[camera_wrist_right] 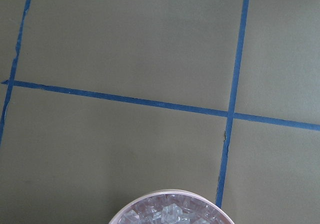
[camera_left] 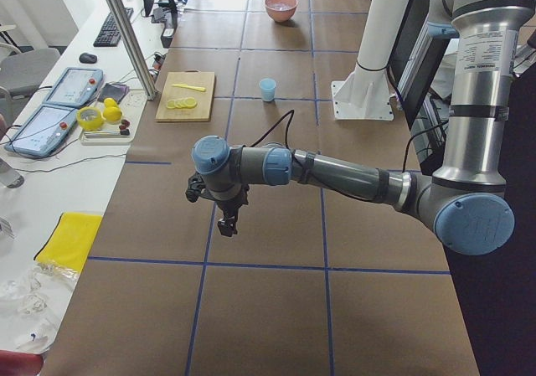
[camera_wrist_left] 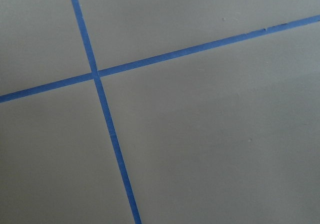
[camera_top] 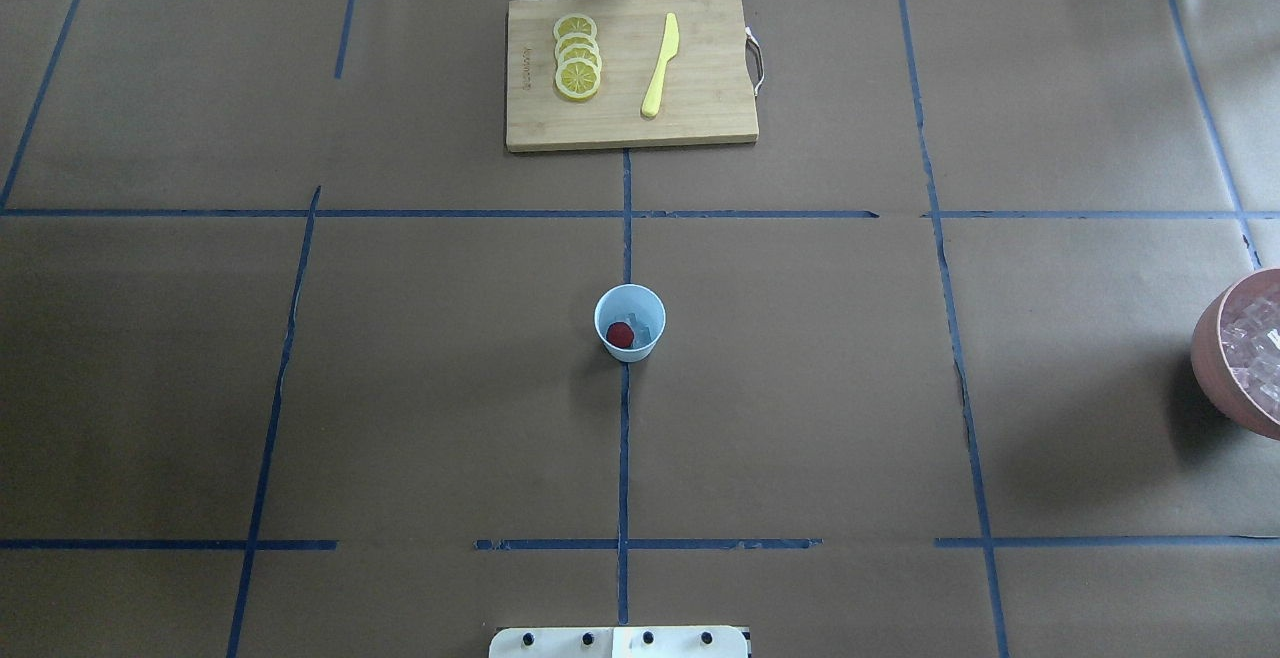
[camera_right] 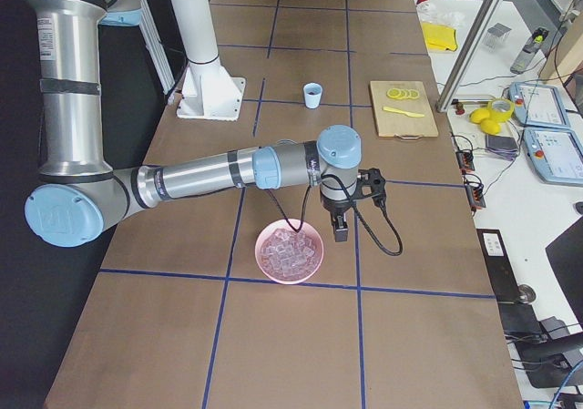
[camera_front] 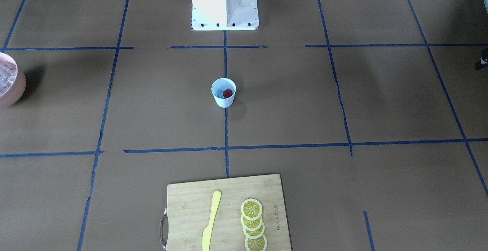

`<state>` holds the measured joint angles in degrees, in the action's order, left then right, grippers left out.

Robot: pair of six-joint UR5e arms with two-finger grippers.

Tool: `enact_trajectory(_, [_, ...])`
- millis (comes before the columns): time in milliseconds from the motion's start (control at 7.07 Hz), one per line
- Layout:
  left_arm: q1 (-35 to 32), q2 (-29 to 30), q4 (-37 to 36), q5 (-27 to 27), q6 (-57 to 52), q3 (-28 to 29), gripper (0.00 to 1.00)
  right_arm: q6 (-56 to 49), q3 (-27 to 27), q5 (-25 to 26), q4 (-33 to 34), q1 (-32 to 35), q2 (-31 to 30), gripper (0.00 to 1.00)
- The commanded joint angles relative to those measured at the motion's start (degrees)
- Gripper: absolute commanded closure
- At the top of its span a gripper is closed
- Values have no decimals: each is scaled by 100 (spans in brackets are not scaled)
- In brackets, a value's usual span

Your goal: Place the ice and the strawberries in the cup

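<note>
The pale blue cup (camera_top: 630,323) stands upright at the table's centre on a blue tape line. Inside it lie a red strawberry (camera_top: 620,334) and a pale ice cube (camera_top: 647,326). More ice (camera_right: 290,250) fills a pink bowl (camera_top: 1212,358) at the table's right end. My right gripper (camera_right: 341,234) hangs just beside that bowl's far rim, pointing down. My left gripper (camera_left: 228,228) hovers over bare paper far from the cup. Each gripper shows only in a side view, so I cannot tell whether either is open or shut.
A wooden cutting board (camera_top: 540,123) lies at the far edge with several lemon slices (camera_top: 577,58) and a yellow knife (camera_top: 660,66). The white robot base (camera_front: 225,3) stands at the near edge. Blue tape lines cross the brown paper.
</note>
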<state>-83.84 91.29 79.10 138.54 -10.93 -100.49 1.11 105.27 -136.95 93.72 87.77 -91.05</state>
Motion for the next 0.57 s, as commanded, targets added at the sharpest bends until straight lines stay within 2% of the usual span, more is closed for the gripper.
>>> enact_trajectory(0, [165,3,97,7,-6,4,0,12,-15,2,-3,-23,0,1])
enact_trajectory(424, [219,108,80,6,3,4,0,-6,-111,37,-3,-102,8,1])
